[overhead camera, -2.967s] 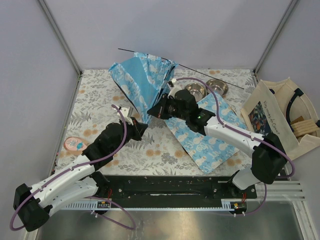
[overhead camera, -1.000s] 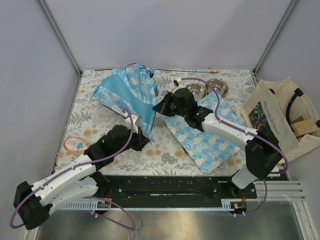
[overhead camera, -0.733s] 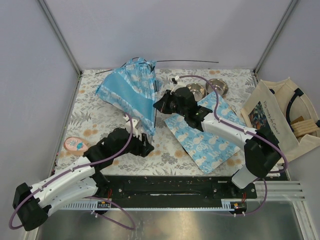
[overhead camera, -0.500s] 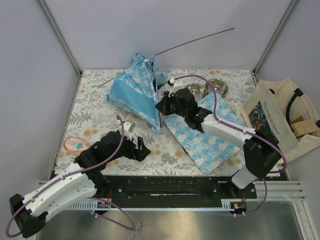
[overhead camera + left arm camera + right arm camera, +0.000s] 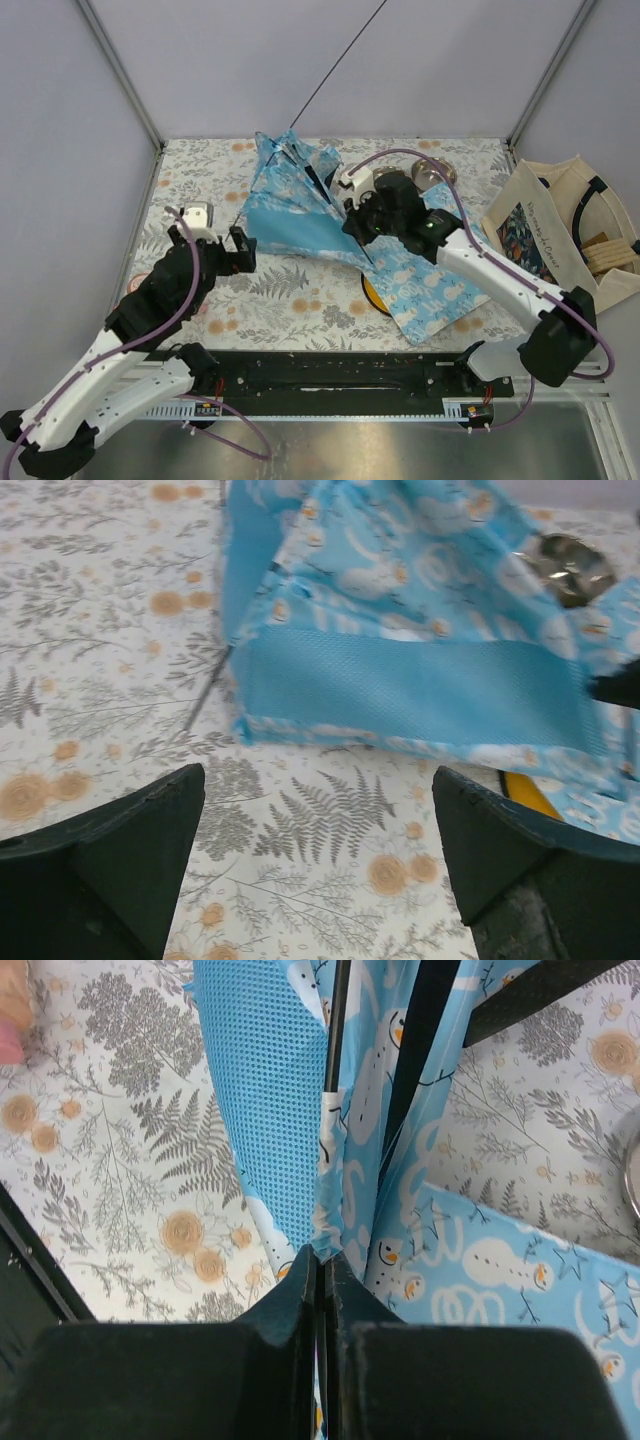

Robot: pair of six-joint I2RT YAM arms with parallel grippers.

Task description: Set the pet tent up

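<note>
Left tool now wide, off the pet tent; right tool alone pinches its pole sleeve. Tent leans, not yet standing.

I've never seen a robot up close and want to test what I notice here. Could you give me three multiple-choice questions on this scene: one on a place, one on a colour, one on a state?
1. Where does the cream tote bag stand?
A) at the right side of the table
B) at its left side
C) in its back left corner

2. What colour is the thin pole sticking up from the pet tent?
A) white
B) black
C) red

3. How is the left hand?
A) shut on the pet tent
B) shut on the pole
C) wide open, holding nothing

Answers:
1 A, the top view shows it to the right of the mat.
2 B, it shows as a thin black line in the top view.
3 C, its wrist view shows both fingers spread wide, with only table between them.
</note>
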